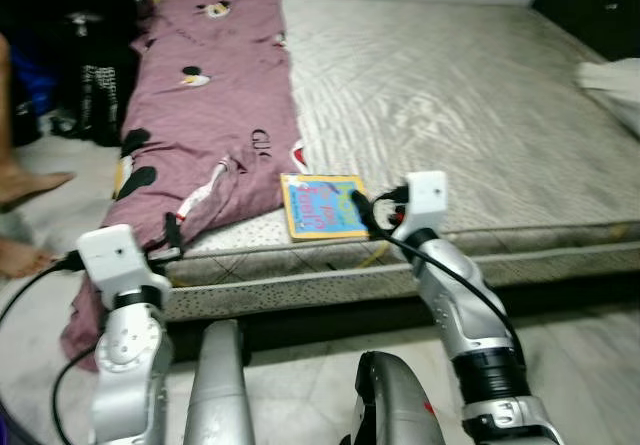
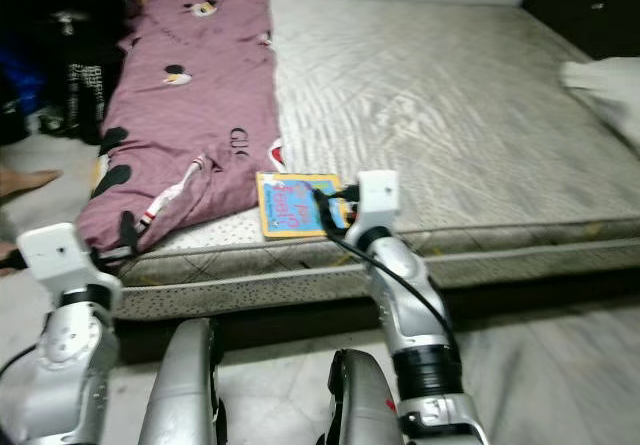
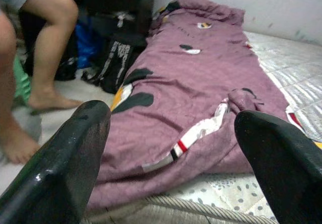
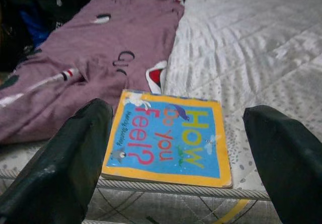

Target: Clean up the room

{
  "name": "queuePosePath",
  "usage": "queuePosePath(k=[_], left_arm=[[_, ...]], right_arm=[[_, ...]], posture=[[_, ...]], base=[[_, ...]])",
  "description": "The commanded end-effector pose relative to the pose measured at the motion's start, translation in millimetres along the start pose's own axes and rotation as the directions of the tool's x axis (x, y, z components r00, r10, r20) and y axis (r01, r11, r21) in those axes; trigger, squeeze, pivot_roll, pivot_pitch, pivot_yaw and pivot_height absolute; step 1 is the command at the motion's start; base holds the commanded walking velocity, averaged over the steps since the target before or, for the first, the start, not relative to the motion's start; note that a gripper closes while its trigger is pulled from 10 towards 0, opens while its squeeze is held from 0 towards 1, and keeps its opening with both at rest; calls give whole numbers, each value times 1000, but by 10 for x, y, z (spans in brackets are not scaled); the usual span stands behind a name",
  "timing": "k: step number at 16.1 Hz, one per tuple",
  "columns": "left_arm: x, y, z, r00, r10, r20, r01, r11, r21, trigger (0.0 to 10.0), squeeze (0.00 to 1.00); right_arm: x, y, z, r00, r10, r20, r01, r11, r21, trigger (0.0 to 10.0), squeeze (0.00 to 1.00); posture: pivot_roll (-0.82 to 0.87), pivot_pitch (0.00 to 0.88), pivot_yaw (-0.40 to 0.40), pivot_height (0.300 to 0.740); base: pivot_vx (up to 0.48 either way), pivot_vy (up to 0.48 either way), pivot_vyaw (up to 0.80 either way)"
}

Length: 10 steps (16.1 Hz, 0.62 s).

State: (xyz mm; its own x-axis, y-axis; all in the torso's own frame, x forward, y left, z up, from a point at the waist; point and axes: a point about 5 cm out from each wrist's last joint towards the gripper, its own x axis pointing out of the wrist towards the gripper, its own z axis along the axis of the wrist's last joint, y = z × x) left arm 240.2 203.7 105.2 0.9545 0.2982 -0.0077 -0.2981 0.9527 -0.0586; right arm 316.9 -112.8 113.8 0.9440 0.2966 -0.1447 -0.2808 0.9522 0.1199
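book (image 4: 168,139) on mattress (image 1: 450,95) edge, right end effector (image 4: 171,183) open before it

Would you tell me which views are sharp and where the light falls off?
Right wrist view: the book title reads clearly, fingers soft. Left wrist view: blanket fairly sharp. Eye views: mattress bright, left edge dark, slightly soft.

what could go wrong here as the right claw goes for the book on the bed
1. The book lies flat near the mattress edge; the open right claw could nudge it off or slide it rather than get a finger under it.
2. The purple blanket lies right beside the book, so a finger might snag the fabric.
3. A person's bare legs stand near the open left claw; a swing of that arm could hit them.
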Motion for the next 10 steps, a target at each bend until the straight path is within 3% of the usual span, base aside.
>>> queuePosePath(k=[1, 4, 6, 10], left_arm=[[23, -91, 95, 999, -22, 41, 23, 1000, -20, 10000, 0], [33, -97, 116, 998, -29, 48, 31, 999, -31, 10000, 0], [32, -92, 129, 999, -24, 49, 26, 999, -42, 10000, 0], [31, -79, 126, 999, -8, 40, 11, 998, -62, 10000, 0]], right_arm=[[-1, -72, 90, 999, -16, 28, 17, 1000, -15, 10000, 0], [17, -65, 105, 999, -11, 30, 12, 1000, -24, 10000, 0], [13, -70, 94, 1000, -12, 24, 13, 1000, -11, 10000, 0], [7, -76, 100, 1000, -14, 23, 15, 999, -31, 10000, 0]], posture=[[-46, 19, -99, 580], [-48, 35, -101, 580], [-50, 42, -101, 576], [-55, 49, -101, 538]], base=[[0, 0, 0], [0, 0, 0], [0, 0, -475], [0, 0, 0]])
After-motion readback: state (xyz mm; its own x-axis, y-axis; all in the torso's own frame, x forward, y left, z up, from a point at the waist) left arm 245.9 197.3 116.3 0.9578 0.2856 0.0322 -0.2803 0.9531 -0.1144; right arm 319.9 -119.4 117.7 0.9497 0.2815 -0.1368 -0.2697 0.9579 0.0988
